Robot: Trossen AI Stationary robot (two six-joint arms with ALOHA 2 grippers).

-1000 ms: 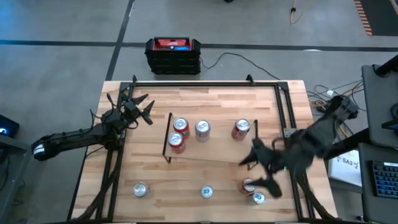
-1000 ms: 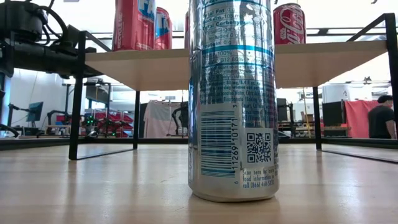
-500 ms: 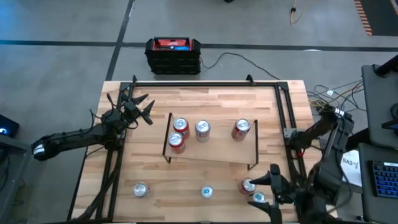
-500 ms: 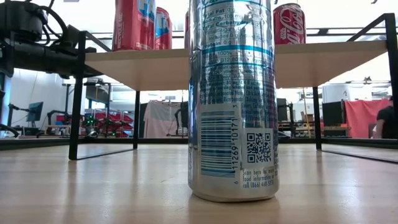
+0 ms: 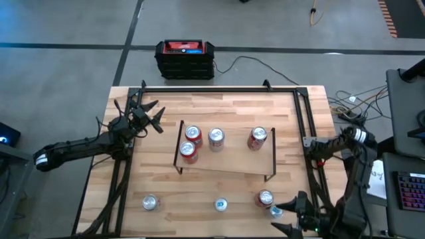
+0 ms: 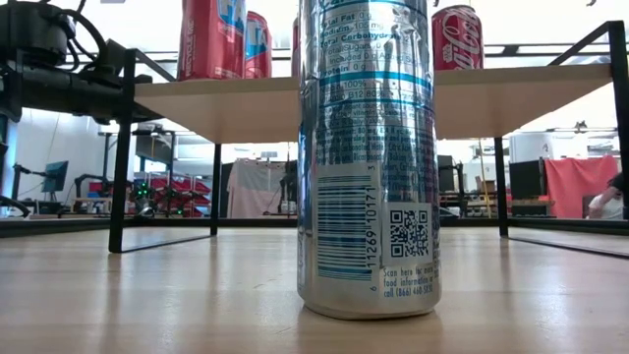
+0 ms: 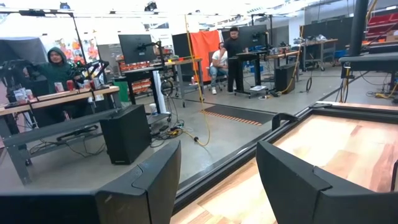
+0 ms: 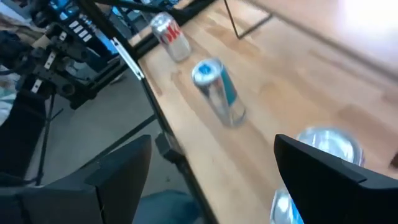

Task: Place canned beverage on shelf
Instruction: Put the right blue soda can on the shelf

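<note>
Right gripper [image 5: 300,216] hangs spread and empty at the table's near right corner, over the loose cans.

Four cans already stand on the shelf [image 5: 226,163]: two red ones at its left, a silver one beside them, another red one at its right end. Four more wait on the tabletop [image 5: 199,106] in front of it: a red-topped can [image 5: 265,198] and a blue-topped can [image 5: 275,212] just beside the right gripper, a slim blue-and-silver can [image 5: 220,204] in the middle, a silver one [image 5: 150,202] to the left. A second ago that gripper hovered nearer the shelf; it has since pulled back to the table edge. Left gripper [image 5: 147,113] waits spread at the far left, unmoved.
</note>
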